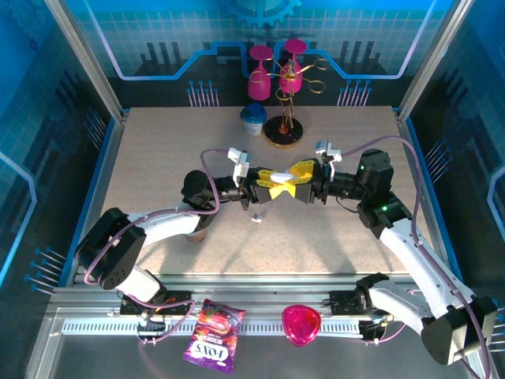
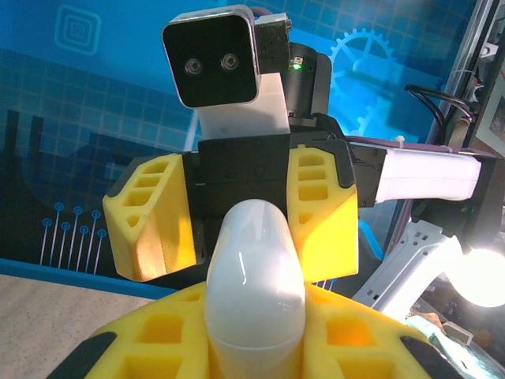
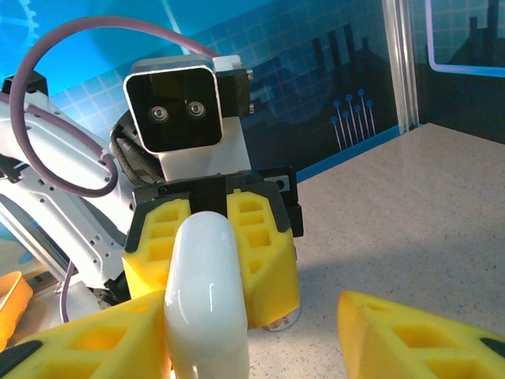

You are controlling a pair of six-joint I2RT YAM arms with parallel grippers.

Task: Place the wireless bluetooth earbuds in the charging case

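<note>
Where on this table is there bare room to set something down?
Bare tabletop lies back left of the blue-and-white cup, back right of the stand of pink glasses, and near centre, in front of the left gripper and right gripper. Mid-table is crowded: both meet at the charging case, with a small white piece beside them.

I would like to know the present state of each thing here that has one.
left gripper: shut on the white case.
right gripper: open, its fingers apart beside the case's tip.
white case: held in the air, lid apparently closed.
pink glasses: hanging bowl-down on the gold stand.
snack bag: lying flat on the near rail.
</note>
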